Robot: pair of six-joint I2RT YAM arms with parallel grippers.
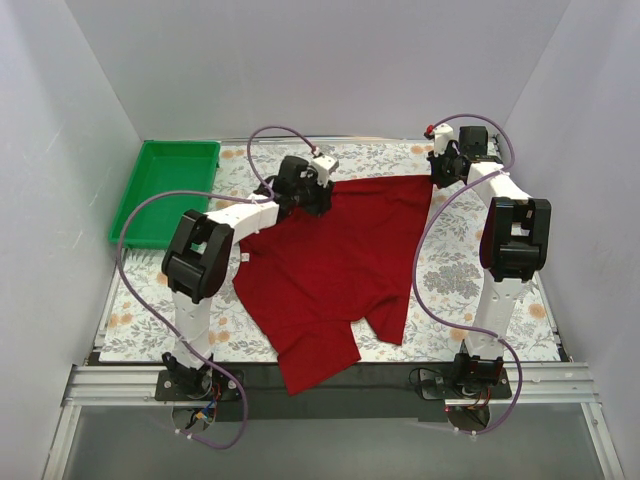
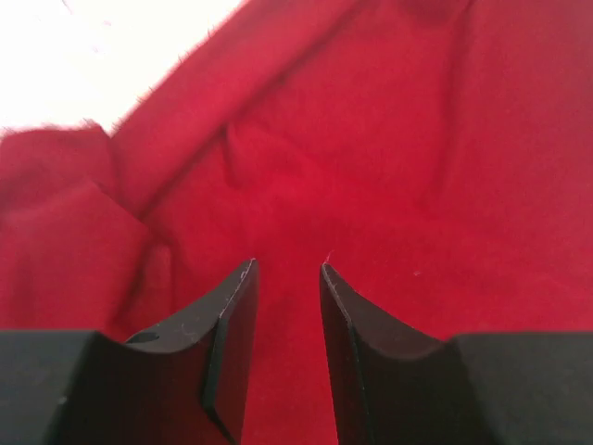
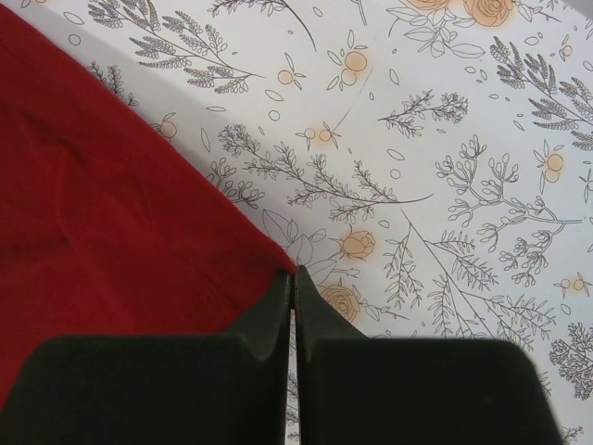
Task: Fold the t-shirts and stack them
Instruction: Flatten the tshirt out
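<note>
Nothing is folded yet: the shirt (image 1: 340, 260) lies spread and rumpled on the surface (image 1: 450, 270), right claw (image 3: 294, 271) pinched together on its far corner, left claw (image 2: 287, 269) slightly apart over the cloth.

Surfaces: dark red short-sleeved cloth t-shirt (image 1: 340, 260) is matt, soft, creased, and fuzzy along the edge ahead-left of the left claw (image 2: 287, 267). Fingers of both claws are black matt plastic, with faint scuffs on the left pair. White flower-printed table cover (image 3: 445, 139) ahead of the right claw (image 3: 294, 271) is smooth and matt; cloth or paper not determinable. Green rectangular tray (image 1: 135, 215), left of the left claw, is plastic with a slight sheen
</note>
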